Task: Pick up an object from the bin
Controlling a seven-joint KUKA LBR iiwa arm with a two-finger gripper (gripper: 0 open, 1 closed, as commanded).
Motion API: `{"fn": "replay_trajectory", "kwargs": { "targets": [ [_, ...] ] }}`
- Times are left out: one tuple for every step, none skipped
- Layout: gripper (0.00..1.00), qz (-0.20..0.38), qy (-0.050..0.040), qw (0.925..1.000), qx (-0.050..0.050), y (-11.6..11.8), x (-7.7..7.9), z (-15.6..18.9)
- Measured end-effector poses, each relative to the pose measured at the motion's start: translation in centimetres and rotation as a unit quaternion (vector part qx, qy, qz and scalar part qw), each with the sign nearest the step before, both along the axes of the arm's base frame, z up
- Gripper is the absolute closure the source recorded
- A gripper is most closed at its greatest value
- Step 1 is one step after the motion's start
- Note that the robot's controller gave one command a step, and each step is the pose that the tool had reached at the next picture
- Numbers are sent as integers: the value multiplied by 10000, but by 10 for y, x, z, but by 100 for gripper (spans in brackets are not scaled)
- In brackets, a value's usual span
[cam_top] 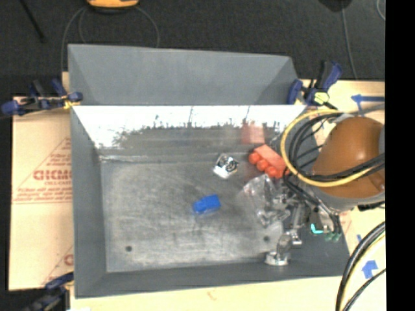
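camera view: bin (87, 193), arm (347, 157) over its right end
gripper (280, 250): low, well right of the blue block (207, 205); open or clenched, cannot tell
clear piece (257, 190): right of the block, just beside the gripper
red brick (267, 161): up-right of the block
silver bit (225, 166): near, above the block

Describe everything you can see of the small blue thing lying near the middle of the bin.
The blue piece is small, blocky and oblong, solid bright blue, plastic by its look. It lies flat and slightly slanted on the grey floor of the bin, near the middle. Nothing touches it but that floor. The nearest thing, a small silver-and-black object, lies apart, further back.
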State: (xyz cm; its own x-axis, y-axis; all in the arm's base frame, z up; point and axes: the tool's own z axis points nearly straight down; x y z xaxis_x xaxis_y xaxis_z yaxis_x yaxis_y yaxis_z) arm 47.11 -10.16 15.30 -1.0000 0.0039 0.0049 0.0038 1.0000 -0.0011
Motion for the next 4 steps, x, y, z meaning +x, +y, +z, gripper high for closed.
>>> {"fn": "replay_trajectory", "kwargs": {
  "targets": [
    [0, -1024, -99, 9947, 2, 71, 8, -80],
    [0, -1344, -76, 9909, 17, 95, 20, -10],
    [0, -77, -48, 10000, 10, 129, 43, -62],
    [0, 354, -98, 9993, 13, 76, 31, -80]
  ]
}}
